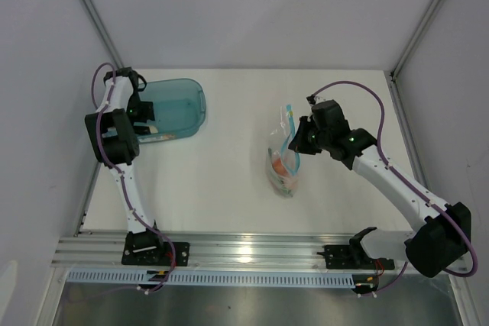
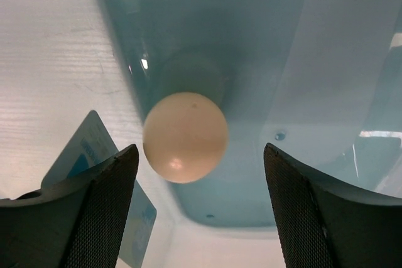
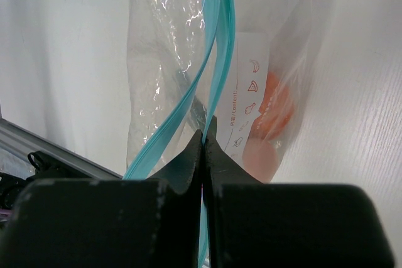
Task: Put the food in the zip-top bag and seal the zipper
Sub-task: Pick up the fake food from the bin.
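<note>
right claw (image 3: 205, 139) clenched on zipper (image 3: 221, 42), bag (image 3: 163, 48) hanging just ahead, orange food (image 3: 276, 108) inside. left claw (image 2: 201, 174) spread wide, egg (image 2: 185, 137) just ahead in teal tub (image 2: 270, 42), not yet bagged; sealing left.

White table (image 1: 229, 196). Teal translucent tub (image 1: 179, 108) at ten o'clock; blue-and-white card (image 2: 88, 149) just beside its near rim. Aluminium rail (image 1: 244, 250) along six o'clock edge.
</note>
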Controlling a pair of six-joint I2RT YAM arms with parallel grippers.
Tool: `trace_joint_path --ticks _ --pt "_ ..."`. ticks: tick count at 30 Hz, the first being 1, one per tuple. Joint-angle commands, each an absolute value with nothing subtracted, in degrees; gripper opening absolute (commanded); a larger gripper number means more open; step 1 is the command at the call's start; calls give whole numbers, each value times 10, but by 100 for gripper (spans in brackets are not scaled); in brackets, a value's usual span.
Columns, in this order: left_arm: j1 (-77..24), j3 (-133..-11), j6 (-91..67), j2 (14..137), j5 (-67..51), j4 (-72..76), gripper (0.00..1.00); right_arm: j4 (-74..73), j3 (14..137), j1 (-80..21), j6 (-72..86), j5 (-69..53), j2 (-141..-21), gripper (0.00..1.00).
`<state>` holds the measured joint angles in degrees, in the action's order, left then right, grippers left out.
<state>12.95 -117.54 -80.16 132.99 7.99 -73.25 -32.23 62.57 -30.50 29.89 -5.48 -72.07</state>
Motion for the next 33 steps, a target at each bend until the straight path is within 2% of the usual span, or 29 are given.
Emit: trace_joint_path --ticks 1,9,12,16,20,26,27,29,30,33 --pt "137 -1158 -818 1304 98 -720 82 -309 621 -302 294 -52 -703 0" --pt "132 -1161 -824 1303 112 -721 79 -314 622 -299 290 -42 -694 0" --pt "132 -1160 -822 1303 116 -720 74 -314 623 -299 290 -38 -689 0" --pt "132 -1158 -817 1301 120 -716 63 -314 623 -298 290 -38 -686 0" --pt "132 -1154 -816 1300 119 -711 45 -313 623 -298 291 -40 -687 0" --pt "132 -1147 -809 1297 113 -700 26 -311 622 -298 291 -39 -688 0" --pt "132 -1147 -807 1296 111 -697 19 -311 622 -297 291 -40 -689 0" --pt "133 -1142 -802 1294 102 -686 12 -309 622 -297 291 -41 -691 0" --pt "132 -1140 -801 1293 98 -685 2 -309 621 -298 292 -40 -692 0" --pt "132 -1126 -797 1285 85 -664 1 -308 621 -297 292 -41 -693 0"
